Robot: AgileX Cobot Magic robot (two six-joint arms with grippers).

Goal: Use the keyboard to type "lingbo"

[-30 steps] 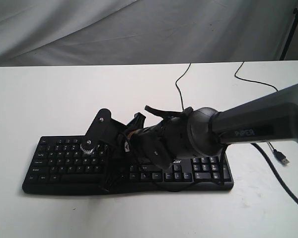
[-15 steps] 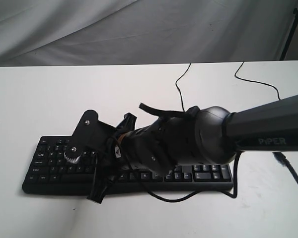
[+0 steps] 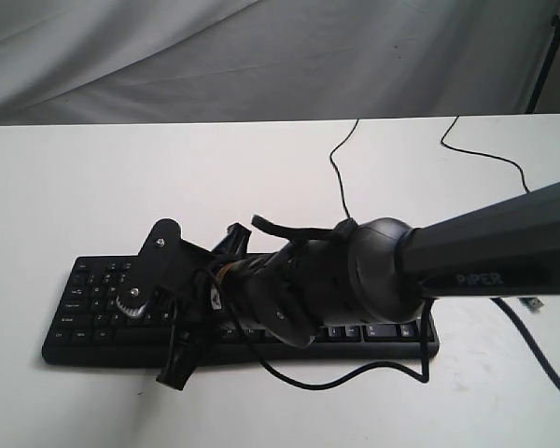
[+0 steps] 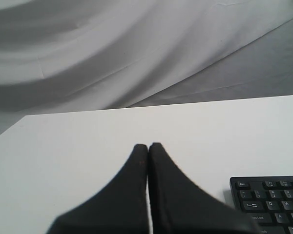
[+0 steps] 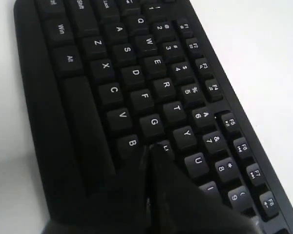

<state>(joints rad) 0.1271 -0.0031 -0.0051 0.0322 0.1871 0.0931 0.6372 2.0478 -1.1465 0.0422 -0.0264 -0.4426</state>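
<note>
The black keyboard [image 3: 93,299] lies across the near part of the white table [image 3: 93,177], and its middle is hidden under my right arm [image 3: 383,271]. In the right wrist view my right gripper [image 5: 149,147] is shut and empty. Its tips are over the keyboard [image 5: 136,73], beside the B key [image 5: 132,143] and just short of the H key; I cannot tell whether they touch a key. My left gripper [image 4: 148,145] is shut and empty over bare table, with a corner of the keyboard [image 4: 268,195] off to one side. The left arm is out of the exterior view.
The keyboard's thin black cable [image 3: 341,177] runs toward the back of the table. A second cable [image 3: 485,154] and a USB plug [image 3: 534,303] lie at the right. Grey cloth [image 3: 261,56] hangs behind, and a dark stand leg [image 3: 546,56] is at the top right.
My right arm has swung left along the keyboard and dropped lower, and its wrist now covers more of the left-centre keys. The keyboard has stayed in place.
</note>
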